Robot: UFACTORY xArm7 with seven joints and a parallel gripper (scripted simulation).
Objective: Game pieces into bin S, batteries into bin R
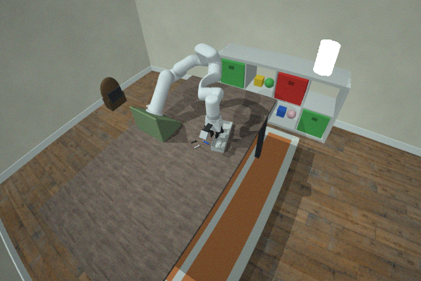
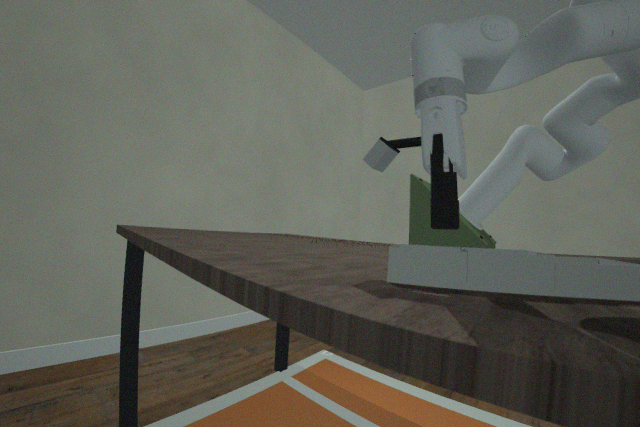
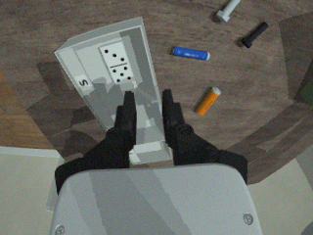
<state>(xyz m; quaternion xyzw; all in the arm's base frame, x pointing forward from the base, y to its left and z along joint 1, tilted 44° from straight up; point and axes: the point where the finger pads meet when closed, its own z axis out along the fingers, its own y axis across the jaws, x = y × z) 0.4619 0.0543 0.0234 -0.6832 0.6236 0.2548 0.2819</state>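
Note:
In the wrist view a white domino (image 3: 113, 65) with black dots lies flat inside the grey bin marked S (image 3: 108, 81). My gripper (image 3: 149, 102) hangs above the near end of that bin, its fingers slightly apart with nothing between them. A second grey bin (image 1: 226, 128) adjoins it, mostly hidden under my fingers in the wrist view. A blue battery (image 3: 191, 54) and an orange battery (image 3: 207, 101) lie on the table to the right of the bin. In the top view the gripper (image 1: 214, 132) is over the bins (image 1: 219, 143).
A white bolt (image 3: 231, 6) and a black bolt (image 3: 254, 34) lie on the table beyond the batteries. The green arm base (image 1: 156, 123) stands to the left. The table edge (image 1: 258, 135) runs close to the right of the bins. A shelf (image 1: 289, 91) stands behind.

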